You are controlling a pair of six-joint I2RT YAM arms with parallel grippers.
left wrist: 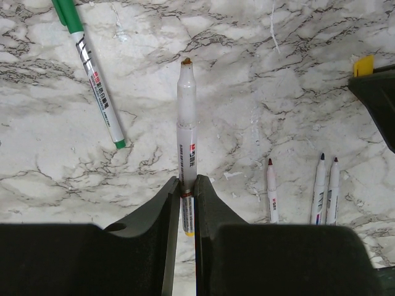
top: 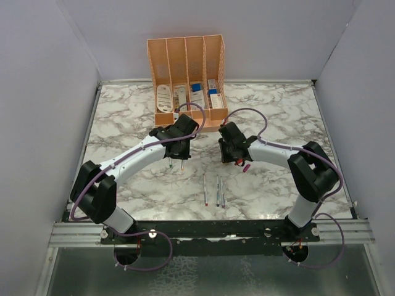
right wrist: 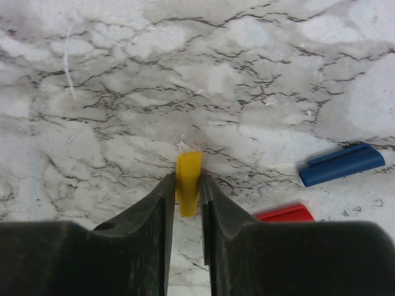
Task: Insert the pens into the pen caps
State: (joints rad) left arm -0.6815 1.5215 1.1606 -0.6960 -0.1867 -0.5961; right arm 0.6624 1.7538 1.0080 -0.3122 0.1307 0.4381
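Note:
My left gripper (left wrist: 187,180) is shut on a grey-white pen (left wrist: 187,117), which points away from the wrist with its brownish tip bare. My right gripper (right wrist: 185,177) is closing on the yellow pen cap (right wrist: 188,179), which sticks out past the fingertips. In the top view both grippers hang over the table's middle, left (top: 176,161) and right (top: 234,157), a short gap apart. A green-capped pen (left wrist: 95,77) lies on the marble. Three uncapped pens (top: 217,190) lie side by side nearer the bases. A blue cap (right wrist: 341,164) and a red cap (right wrist: 285,214) lie right of the right gripper.
A peach organizer (top: 185,80) with white and blue boxed items stands at the back of the marble table (top: 278,117). A magenta cap (top: 245,167) lies just below the right gripper. Grey walls close in the left, right and far sides.

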